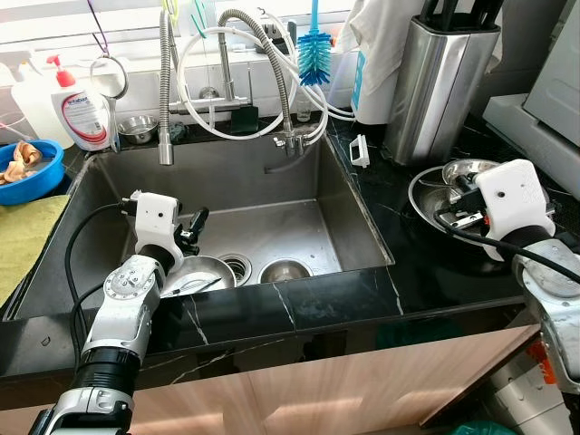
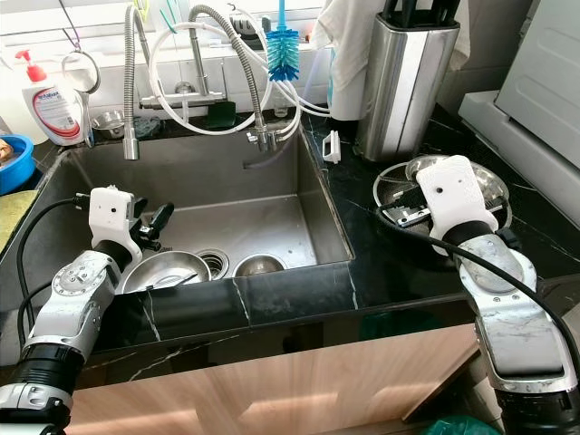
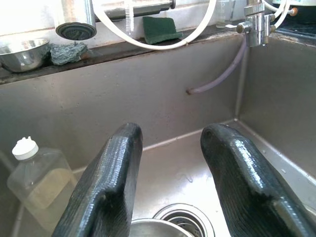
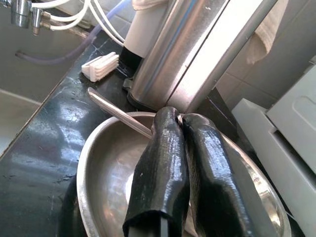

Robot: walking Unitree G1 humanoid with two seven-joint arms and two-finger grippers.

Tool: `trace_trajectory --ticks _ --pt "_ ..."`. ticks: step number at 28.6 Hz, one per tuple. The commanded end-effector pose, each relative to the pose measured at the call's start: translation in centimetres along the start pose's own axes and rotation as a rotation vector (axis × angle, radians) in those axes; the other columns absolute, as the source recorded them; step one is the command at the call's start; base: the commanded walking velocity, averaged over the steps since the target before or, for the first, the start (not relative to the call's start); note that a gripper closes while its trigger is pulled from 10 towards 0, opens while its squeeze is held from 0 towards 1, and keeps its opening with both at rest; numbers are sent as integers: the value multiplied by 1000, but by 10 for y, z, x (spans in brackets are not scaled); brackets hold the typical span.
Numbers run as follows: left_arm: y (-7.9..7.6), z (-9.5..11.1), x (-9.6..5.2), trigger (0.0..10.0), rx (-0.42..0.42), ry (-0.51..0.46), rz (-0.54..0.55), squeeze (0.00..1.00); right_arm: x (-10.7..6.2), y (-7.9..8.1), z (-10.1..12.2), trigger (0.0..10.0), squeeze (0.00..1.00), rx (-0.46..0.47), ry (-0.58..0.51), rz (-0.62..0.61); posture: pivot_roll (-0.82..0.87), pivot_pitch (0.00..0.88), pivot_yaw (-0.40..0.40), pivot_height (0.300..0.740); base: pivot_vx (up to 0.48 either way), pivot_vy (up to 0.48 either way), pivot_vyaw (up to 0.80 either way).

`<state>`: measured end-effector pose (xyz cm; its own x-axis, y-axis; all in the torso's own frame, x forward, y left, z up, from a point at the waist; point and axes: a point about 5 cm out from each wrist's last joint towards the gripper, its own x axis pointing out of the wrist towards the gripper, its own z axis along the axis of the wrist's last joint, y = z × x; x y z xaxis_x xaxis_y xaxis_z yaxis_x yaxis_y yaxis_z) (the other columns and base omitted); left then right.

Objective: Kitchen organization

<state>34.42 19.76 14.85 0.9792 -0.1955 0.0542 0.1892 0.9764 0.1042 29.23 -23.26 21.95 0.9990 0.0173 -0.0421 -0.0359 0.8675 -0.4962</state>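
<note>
Left gripper (image 3: 168, 173) is down inside the steel sink (image 1: 353, 217), fingers (image 3: 106, 187) spread apart, nothing between them. Directly under its tips: rim of a steel bowl (image 1: 201, 274) on the sink floor, with a thin utensil (image 1: 190, 288) lying across it, type unclear. Just past the bowl is the drain strainer (image 1: 236, 266), and beside that a second, smaller steel bowl (image 1: 285, 270). Off to one side of the left gripper, against the sink wall, a clear plastic bottle with a white cap (image 3: 30, 170). Ahead of it on the back ledge: pull-down spray head (image 3: 75, 29), green sponge (image 3: 162, 28), small steel bowl (image 3: 22, 52).

Right gripper (image 4: 185, 197) is over the black countertop (image 1: 408, 263) to the right of the sink, fingers pressed together, tips above a shallow steel pan (image 4: 106, 173). Can't tell if anything is pinched between them. A steel handle (image 4: 118, 112) sticks out from the pan rim just ahead of the fingers. Beyond the pan stands a steel knife block (image 1: 439, 82); near its base, a small white brush (image 4: 100, 66).

Further left of the left arm: dish soap pump bottle (image 1: 82, 107), blue bowl (image 1: 34, 172) with scraps. Blue bottle brush (image 1: 314, 53) hangs behind the faucet (image 1: 263, 54).
</note>
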Motion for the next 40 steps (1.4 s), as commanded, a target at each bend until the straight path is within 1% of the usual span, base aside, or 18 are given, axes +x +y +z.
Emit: trace_trajectory --ticks 1,3,5,6,7,8,11,15,24,27,30,31,35,37,40 --pt "-2 2 1 10000 13 4 -10 0 0 3 -4 0 0 18 30 17 -101 0 54 740 0 0 0" --pt "-2 2 1 10000 12 3 -11 0 0 2 -3 0 0 14 25 4 -99 0 53 740 0 0 0" --pt "-1 2 1 10000 9 1 -7 0 0 -5 1 0 0 11 16 -39 -101 0 53 740 0 0 0" --pt "-1 3 1 10000 5 0 -2 0 0 -9 3 4157 0 6 10 -65 -101 0 52 740 0 0 0" --pt "0 3 1 10000 4 -1 -2 0 0 -10 4 5294 0 3 7 -73 -101 0 52 740 0 0 0" --pt "0 3 1 10000 4 -1 -1 0 0 -12 5 10000 0 2 2 -88 -102 0 52 740 0 0 0" --pt "-2 3 1 10000 -2 -3 -5 0 0 -21 18 10000 0 -40 -45 -149 -102 0 52 740 0 0 0" --pt "-4 2 1 10000 -6 -3 -11 0 -1 -27 27 10000 0 -36 -66 -186 -103 0 51 740 0 0 0" --pt "-4 2 1 10000 -8 -4 -10 0 -1 -26 28 10000 0 -40 -54 -174 -106 0 50 740 0 0 0" --pt "-4 3 1 10000 -5 -4 -16 0 0 -16 25 10000 0 0 -36 -108 -103 0 49 740 0 0 0" --pt "-4 3 1 10000 -3 -5 -16 0 0 -11 26 10000 0 43 -38 -63 -102 0 49 740 0 0 0" --pt "-4 3 1 10000 -2 -5 -16 0 0 -8 28 10000 0 75 -47 -41 -103 0 50 740 0 0 0" --pt "-4 3 2 10000 0 -6 -19 0 -1 -5 32 10000 0 149 -67 -8 -104 0 51 740 0 0 0" --pt "-4 3 2 10000 1 -7 -19 0 -2 -3 36 10000 0 210 -97 20 -104 0 51 740 0 0 0" --pt "-4 3 2 10000 1 -7 -20 0 -3 -2 44 10000 0 266 -136 45 -104 0 52 740 0 0 0"
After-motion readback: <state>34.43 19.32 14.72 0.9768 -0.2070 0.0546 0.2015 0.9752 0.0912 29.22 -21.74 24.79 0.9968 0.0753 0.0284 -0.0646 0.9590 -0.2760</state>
